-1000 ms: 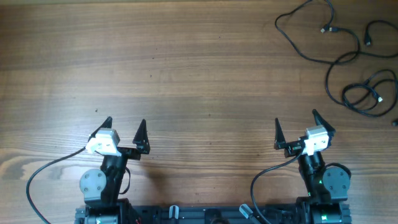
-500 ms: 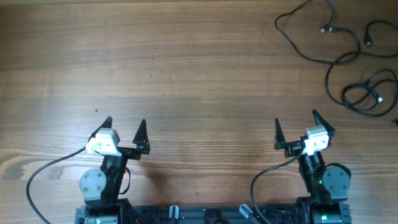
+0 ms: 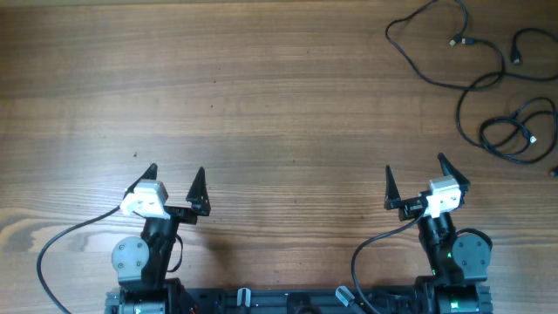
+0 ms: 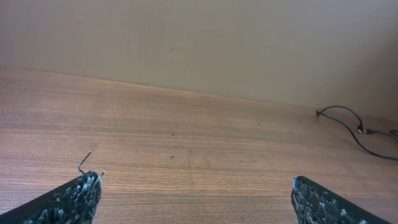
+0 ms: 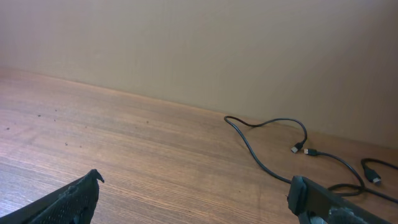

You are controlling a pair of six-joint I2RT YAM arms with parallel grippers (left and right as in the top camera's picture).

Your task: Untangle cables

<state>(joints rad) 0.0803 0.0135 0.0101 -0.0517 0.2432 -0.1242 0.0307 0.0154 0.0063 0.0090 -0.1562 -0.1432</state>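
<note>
With jaws spread and empty, the left gripper [image 3: 174, 170] and right gripper [image 3: 415, 166] risk tightening the upper-right cables [image 3: 454, 41] by tugging hastily.

No text, label or number is readable anywhere.

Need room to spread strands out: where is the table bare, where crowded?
Bare: the table ahead of the left gripper and across the middle. Crowded: the far right corner, where the cables sprawl beyond the right gripper.

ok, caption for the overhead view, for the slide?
Left tool and right tool open and empty; black cables lie loose at the far right, beyond both.
</note>
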